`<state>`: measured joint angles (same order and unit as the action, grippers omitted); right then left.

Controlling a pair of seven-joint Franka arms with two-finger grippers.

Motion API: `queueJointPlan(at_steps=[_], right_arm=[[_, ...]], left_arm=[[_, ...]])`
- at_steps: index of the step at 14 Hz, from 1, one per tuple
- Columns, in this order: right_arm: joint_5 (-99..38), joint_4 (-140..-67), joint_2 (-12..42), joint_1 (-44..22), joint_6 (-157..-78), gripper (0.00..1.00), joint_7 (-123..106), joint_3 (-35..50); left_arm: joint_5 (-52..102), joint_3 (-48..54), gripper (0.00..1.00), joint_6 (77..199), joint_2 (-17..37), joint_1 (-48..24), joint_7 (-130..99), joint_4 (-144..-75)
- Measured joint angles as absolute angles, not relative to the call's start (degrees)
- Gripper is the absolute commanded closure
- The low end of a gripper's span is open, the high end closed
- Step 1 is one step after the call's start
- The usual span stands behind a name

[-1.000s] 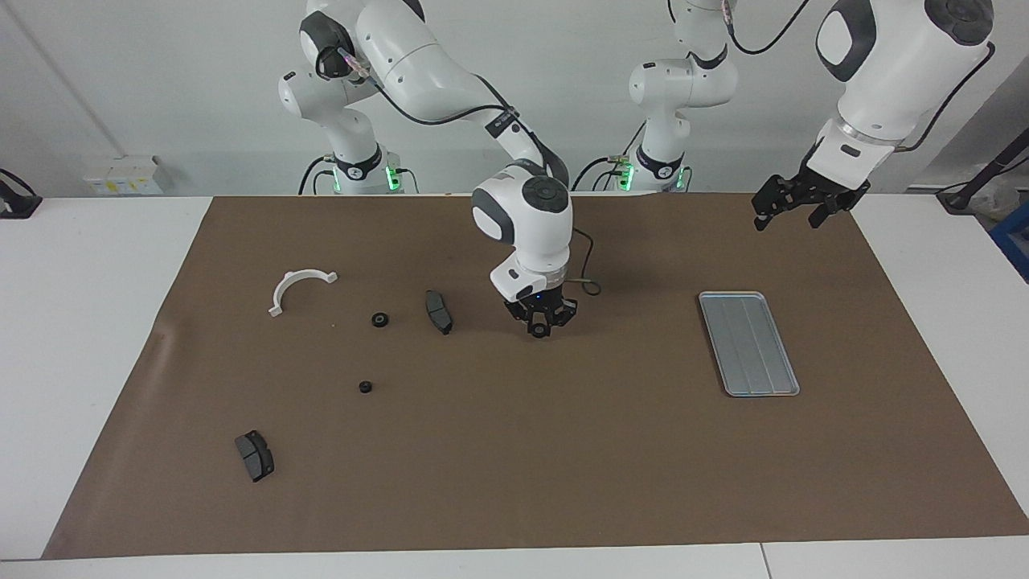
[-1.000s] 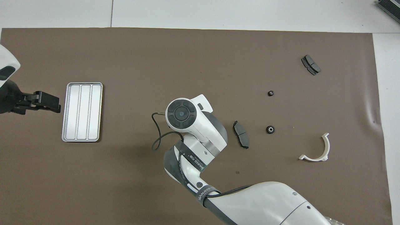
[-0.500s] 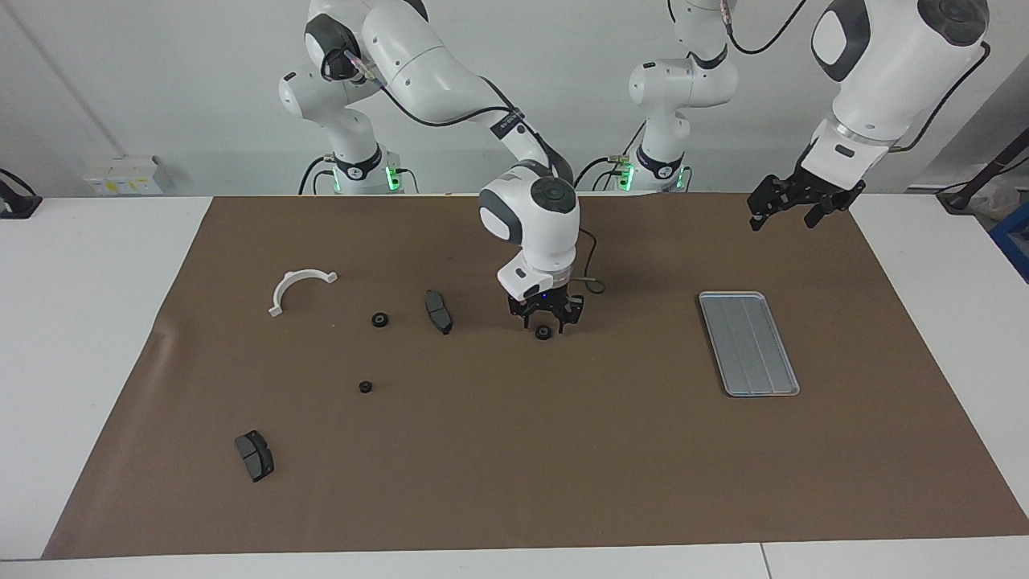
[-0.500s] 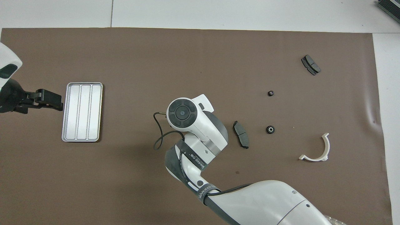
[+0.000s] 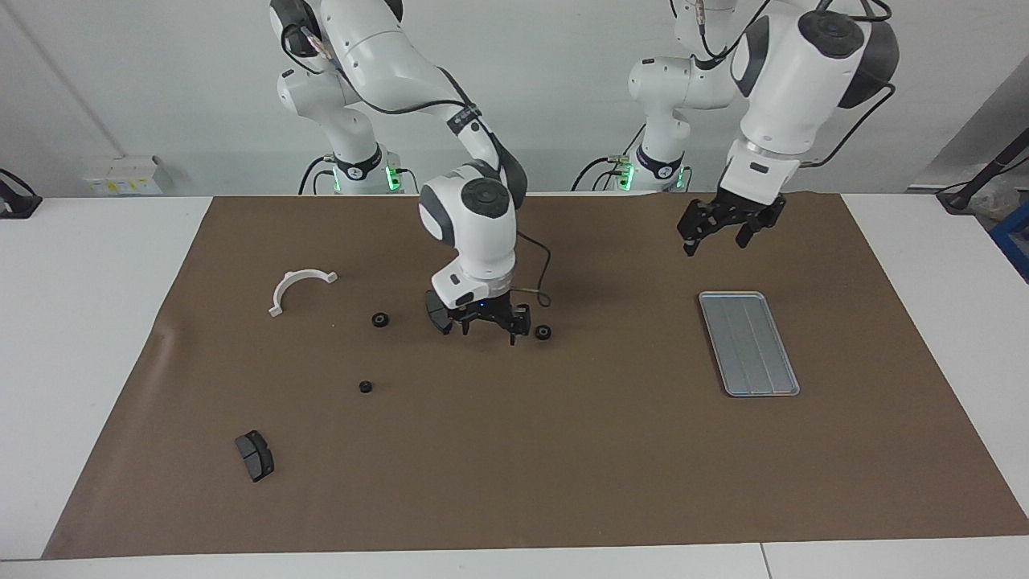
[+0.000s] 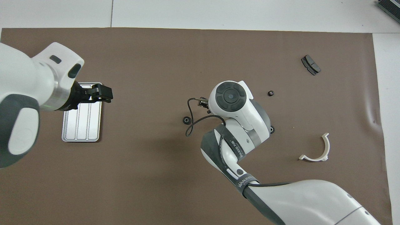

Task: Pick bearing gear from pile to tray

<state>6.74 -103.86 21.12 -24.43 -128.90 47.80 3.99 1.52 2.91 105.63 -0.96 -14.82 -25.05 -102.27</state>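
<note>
Hovering open and empty just above the worktop, the right hand has a small black bearing gear lying loose just beside it, toward the tray; the left hand, open too, hangs over the brown mat beside the tray.

The one piece of writing that can be made out is white lettering on a black strap around the right arm, well back up the arm from its fingers, seen in the overhead view. It looks like "WANEED", but the letters are too small to be sure, and smaller characters after it cannot be read. A second black band, closer to the fingers, carries white lettering too, also unreadable. The matching strap in the facing view shows only a pale, illegible mark. Nothing else bears readable text.
</note>
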Motion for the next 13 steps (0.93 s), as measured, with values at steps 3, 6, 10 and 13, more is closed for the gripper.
queueJointPlan(at_steps=[3,6,10,13], right_arm=[[6.7,-111.54,14.92,-20.65,-129.19,0.0,41.38,4.02],[6.64,-117.15,11.45,-18.0,-130.45,0.0,35.74,4.04],[6.61,-123.1,9.37,-14.21,-134.98,0.0,29.5,4.04],[6.53,-125.78,8.82,-11.89,-136.26,0.0,25.33,4.03]], left_arm=[[1.53,3.07,0.0,113.55,3.63,-22.32,-33.08,-104.2],[1.53,3.09,0.0,121.02,8.62,-25.86,-35.24,-105.1],[1.5,2.96,0.0,128.58,15.43,-30.95,-36.52,-106.53],[1.49,2.93,0.0,133.25,20.48,-33.77,-37.52,-106.59]])
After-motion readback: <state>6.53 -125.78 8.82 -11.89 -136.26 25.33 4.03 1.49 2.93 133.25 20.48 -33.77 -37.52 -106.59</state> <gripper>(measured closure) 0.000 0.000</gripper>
